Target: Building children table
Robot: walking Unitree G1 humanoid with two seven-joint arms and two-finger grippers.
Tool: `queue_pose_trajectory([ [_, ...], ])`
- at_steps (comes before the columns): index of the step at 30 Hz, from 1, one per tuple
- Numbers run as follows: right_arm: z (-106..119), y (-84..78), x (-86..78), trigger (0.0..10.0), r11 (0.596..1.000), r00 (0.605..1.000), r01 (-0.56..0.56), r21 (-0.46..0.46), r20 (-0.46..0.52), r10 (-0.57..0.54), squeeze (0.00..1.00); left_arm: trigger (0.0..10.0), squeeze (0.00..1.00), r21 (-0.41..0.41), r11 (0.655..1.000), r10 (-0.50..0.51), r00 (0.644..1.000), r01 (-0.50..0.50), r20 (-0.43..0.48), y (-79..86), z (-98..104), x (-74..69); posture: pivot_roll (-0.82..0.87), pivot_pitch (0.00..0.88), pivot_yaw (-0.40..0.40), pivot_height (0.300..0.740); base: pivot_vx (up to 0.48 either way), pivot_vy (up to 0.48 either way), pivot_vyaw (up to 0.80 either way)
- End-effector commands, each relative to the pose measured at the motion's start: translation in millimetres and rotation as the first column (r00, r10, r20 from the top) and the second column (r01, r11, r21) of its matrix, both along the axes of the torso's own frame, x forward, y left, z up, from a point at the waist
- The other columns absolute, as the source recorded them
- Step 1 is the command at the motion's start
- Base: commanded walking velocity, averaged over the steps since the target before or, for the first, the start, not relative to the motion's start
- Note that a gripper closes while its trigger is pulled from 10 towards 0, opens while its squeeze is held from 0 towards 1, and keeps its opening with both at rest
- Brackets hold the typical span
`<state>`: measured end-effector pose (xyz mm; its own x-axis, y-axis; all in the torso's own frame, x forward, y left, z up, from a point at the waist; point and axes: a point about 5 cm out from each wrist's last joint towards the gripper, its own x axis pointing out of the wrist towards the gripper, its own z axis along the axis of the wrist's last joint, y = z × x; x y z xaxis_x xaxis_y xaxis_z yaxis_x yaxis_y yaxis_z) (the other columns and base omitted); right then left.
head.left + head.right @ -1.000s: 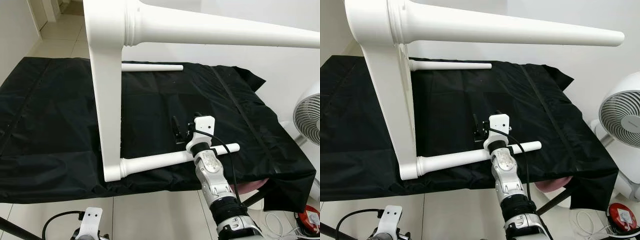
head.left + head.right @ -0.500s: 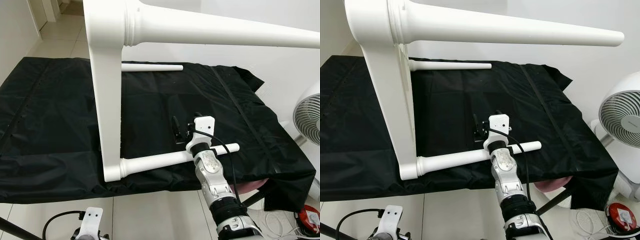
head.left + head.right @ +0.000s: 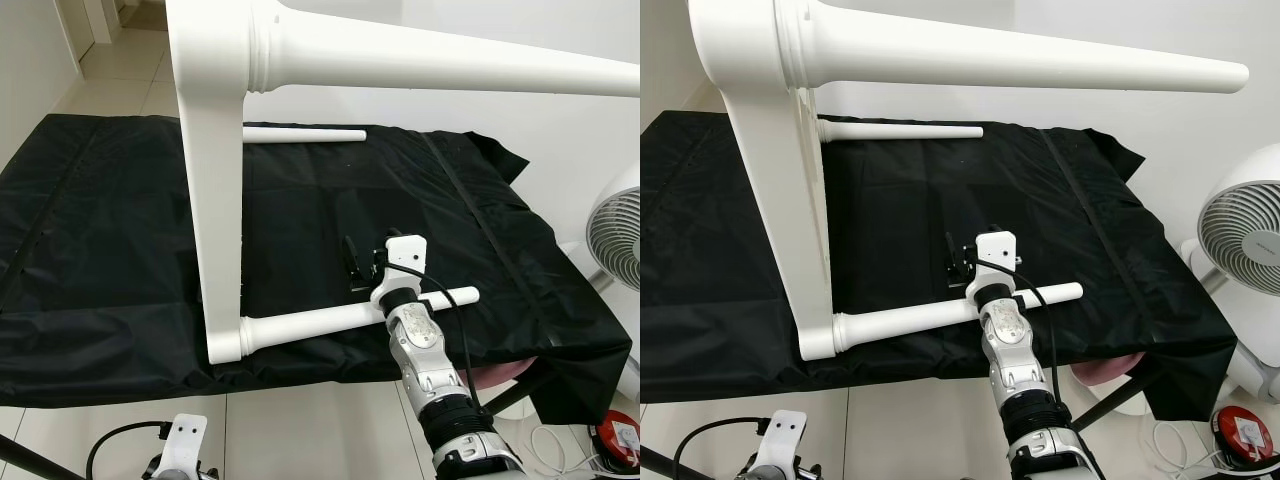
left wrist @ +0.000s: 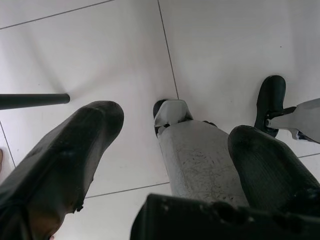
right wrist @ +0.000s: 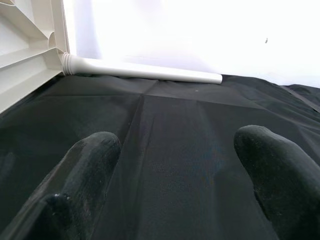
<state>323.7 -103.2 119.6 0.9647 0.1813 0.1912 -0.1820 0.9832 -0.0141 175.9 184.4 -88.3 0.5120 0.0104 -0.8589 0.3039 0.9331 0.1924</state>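
- Hanging idle at 7 o'clock of the head view, the left gripper [image 4: 170, 150] points at the tiled floor [image 4: 210, 55]; fingers [image 4: 65, 160] spread wide, holding nothing.
- Right gripper [image 3: 362, 268] sits near centre, just past the nearest table leg [image 3: 330, 322], over the black cloth [image 3: 110, 250]. Its wrist view shows both fingers [image 5: 85, 165] wide apart with bare cloth between them, gripping nothing; whether the tips touch the cloth, cannot tell.
- Children's table [image 3: 215, 180] lies tipped on its side on the cloth, top panel standing on edge toward 10 o'clock.
- Progress, by judgement: three legs appear fitted — the near one, an upper leg [image 3: 450, 70] jutting toward 2 o'clock, and a far leg [image 3: 305, 134] at 12 o'clock along the cloth's back edge. A fourth cannot be made out, so that corner may remain.
- White fan [image 3: 1245, 235] stands at 3 o'clock, well apart.
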Motion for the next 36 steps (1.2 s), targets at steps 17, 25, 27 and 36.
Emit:
queue_pose_trajectory([
  [17,-1.1,0.0,0.5,10.0,1.0,1.0,-0.006,-0.023,0.003,0.006,0.0,10.0,0.0,0.066,0.997,0.042,0.999,-0.041,-0.015,-0.8,-5.0,-10.1,0.07,0.0,-0.11,0.74,0.0,0.0,0.0],
  [25,-0.1,0.9,1.5,10.0,1.0,1.0,-0.012,-0.025,0.005,0.012,0.0,10.0,0.0,0.058,0.997,0.048,0.999,-0.047,-0.012,-2.3,-4.7,-9.0,0.07,0.0,-0.116,0.74,0.0,0.0,0.0],
  [27,0.1,1.2,1.5,10.0,1.0,1.0,-0.013,-0.025,0.006,0.013,0.0,10.0,0.0,0.058,0.997,0.048,0.999,-0.047,-0.012,-2.4,-4.8,-9.1,0.07,0.0,-0.116,0.74,0.0,0.0,0.0],
  [36,0.0,2.3,1.4,10.0,1.0,1.0,-0.016,-0.026,0.007,0.016,0.0,10.0,0.0,0.058,0.997,0.045,0.999,-0.044,-0.017,-2.9,-5.7,-11.2,0.07,0.0,-0.115,0.74,0.0,0.0,0.0],
])
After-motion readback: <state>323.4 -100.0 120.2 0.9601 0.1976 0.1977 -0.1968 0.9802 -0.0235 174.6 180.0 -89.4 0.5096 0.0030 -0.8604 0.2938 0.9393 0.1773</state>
